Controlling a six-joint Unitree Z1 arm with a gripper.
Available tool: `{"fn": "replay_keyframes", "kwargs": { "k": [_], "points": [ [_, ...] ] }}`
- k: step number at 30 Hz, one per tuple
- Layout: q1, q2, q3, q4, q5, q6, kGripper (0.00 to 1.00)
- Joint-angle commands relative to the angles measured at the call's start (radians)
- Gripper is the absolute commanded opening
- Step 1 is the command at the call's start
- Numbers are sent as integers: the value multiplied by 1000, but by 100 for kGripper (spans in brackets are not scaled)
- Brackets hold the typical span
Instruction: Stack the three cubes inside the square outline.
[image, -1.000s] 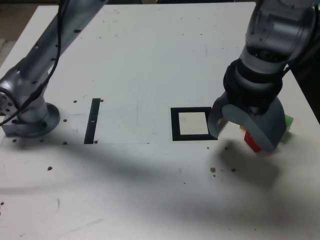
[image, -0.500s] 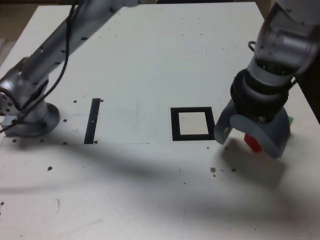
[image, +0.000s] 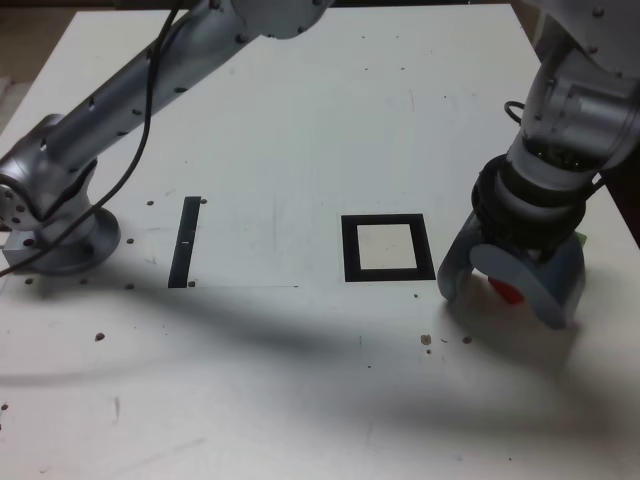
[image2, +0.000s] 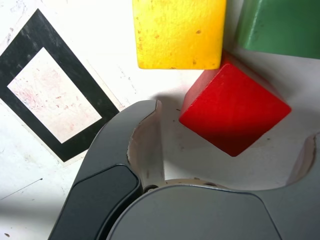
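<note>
Red cube (image2: 233, 109) sits turned cornerwise at centre right of the wrist frame; yellow cube (image2: 179, 32) and green cube (image2: 280, 26) lie along the top edge. Black-framed square outline (image2: 54, 96), white-centred and unoccupied, lies at left.

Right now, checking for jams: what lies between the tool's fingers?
The small matte red cube sits there, untouched; the yellow and green cubes lie close beside it in the wrist view.

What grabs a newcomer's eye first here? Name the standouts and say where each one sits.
The red cube stands out, sitting between the open fingers of the gripper, at the exterior view's right. Close beside it in the wrist view are the yellow cube and green cube. The black square outline, with nothing inside it, lies mid-table on the white table.
</note>
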Motion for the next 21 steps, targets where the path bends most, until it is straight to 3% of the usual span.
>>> {"fn": "replay_keyframes", "kwargs": {
  "k": [1, 9, 17, 21],
  "points": [
    [5, 7, -7, 2, 1, -7, 92],
    [6, 10, -8, -2, -1, -38, 72],
    [6, 8, -7, -41, 5, -39, 41],
    [6, 6, -4, -56, 5, -34, 36]
  ]
}}
